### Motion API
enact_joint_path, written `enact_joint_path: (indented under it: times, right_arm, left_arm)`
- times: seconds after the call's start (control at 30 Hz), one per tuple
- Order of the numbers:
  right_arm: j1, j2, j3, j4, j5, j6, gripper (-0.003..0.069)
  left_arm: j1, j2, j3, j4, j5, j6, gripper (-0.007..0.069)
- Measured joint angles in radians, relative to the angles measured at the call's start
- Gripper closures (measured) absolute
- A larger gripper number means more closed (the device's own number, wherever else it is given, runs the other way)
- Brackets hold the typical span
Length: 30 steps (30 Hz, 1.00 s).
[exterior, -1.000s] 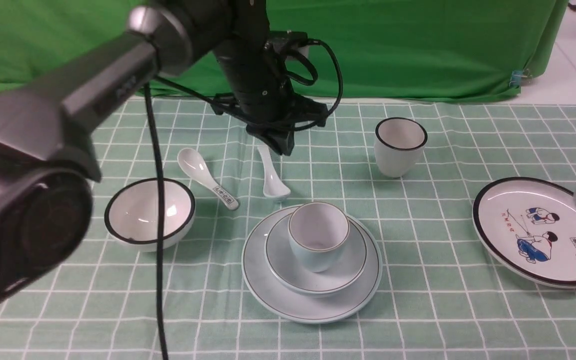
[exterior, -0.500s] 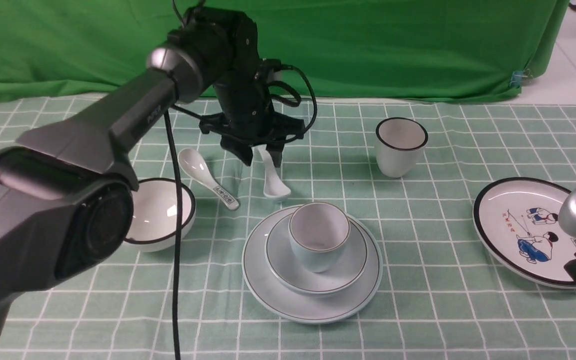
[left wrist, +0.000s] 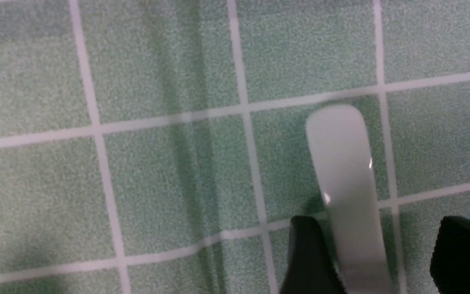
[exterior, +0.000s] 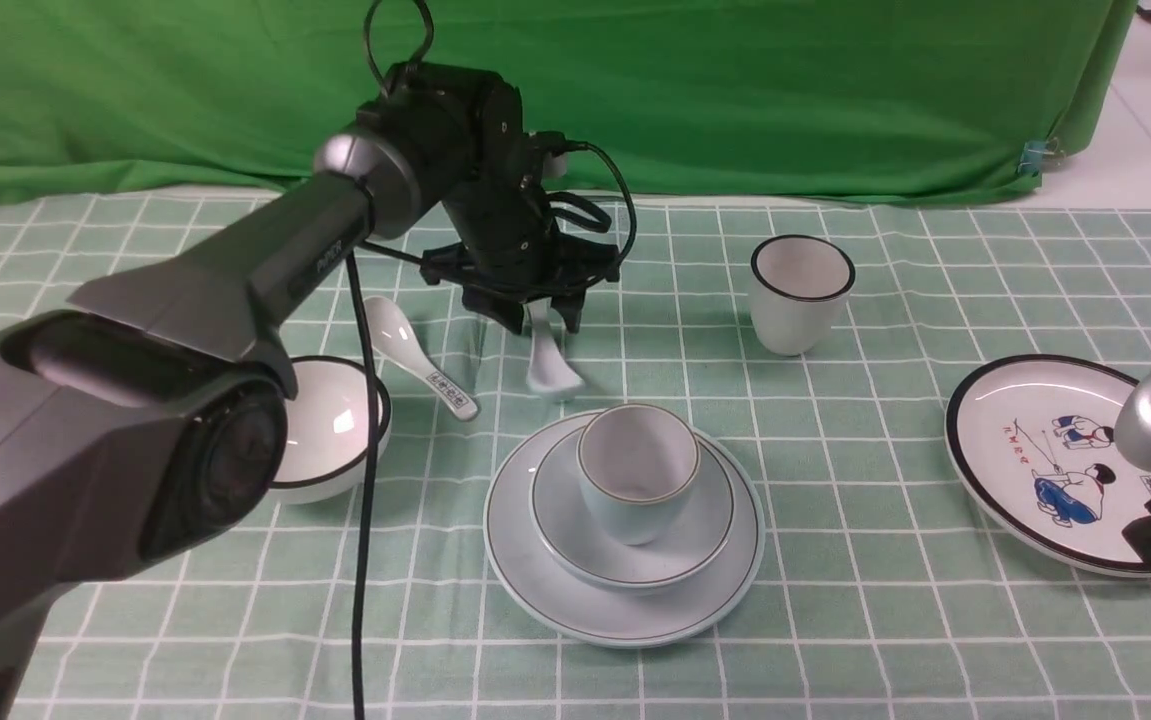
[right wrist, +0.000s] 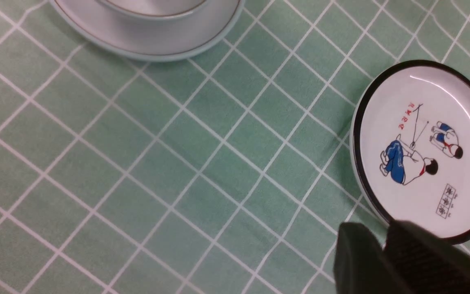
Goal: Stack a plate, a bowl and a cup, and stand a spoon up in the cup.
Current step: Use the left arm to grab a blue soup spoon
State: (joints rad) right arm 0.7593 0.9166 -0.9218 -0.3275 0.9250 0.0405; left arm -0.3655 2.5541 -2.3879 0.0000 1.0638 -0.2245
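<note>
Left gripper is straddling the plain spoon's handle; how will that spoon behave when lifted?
The plain spoon shows glaze glints, so it may slip in the left gripper. It looks like rigid ceramic, probably chipping if dropped. Gripped on the narrow handle, its broader bowl end will likely sag downward.

front: wide, from robot's side, facing forward | left wrist: close over spoon (left wrist: 347,183) | right wrist: shares plate (right wrist: 157,41) with front

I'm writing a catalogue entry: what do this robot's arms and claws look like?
The left arm is boxy grey with a silvery joint, small lettering and a loose black cable. The left claw and right claw are black, blunt-fingered.
</note>
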Motion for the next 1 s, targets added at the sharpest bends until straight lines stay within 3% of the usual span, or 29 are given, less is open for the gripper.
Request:
enact_joint_path:
  times: [0.4, 0.5, 0.53, 0.57, 0.6, 0.8, 1.0]
  right_arm:
    - [0.000, 0.000, 0.000, 0.001, -0.001, -0.001, 0.0515]
    - [0.000, 0.000, 0.000, 0.001, -0.002, -0.002, 0.0515]
    - [0.000, 0.000, 0.000, 0.001, -0.002, -0.002, 0.0515]
    - [0.000, 0.000, 0.000, 0.001, -0.002, -0.002, 0.0515]
    - [0.000, 0.000, 0.000, 0.001, -0.002, -0.002, 0.0515]
    - [0.000, 0.000, 0.000, 0.001, -0.002, -0.003, 0.0515]
    - [0.000, -0.041, 0.000, -0.005, -0.002, -0.002, 0.0515]
  left_arm:
    - [0.000, 0.015, -0.015, 0.010, 0.015, -0.018, 0.0253]
    - [0.001, 0.017, -0.017, 0.020, 0.033, -0.010, 0.0371]
    - [0.001, 0.017, -0.017, 0.022, 0.033, -0.010, 0.0371]
    - [0.003, 0.018, -0.019, 0.029, 0.044, 0.009, 0.0477]
    - [0.006, 0.018, -0.020, 0.026, 0.047, 0.019, 0.0524]
    - [0.007, 0.014, -0.021, 0.000, 0.074, 0.064, 0.0522]
    - [0.003, -0.074, -0.022, -0.046, 0.151, 0.201, 0.0522]
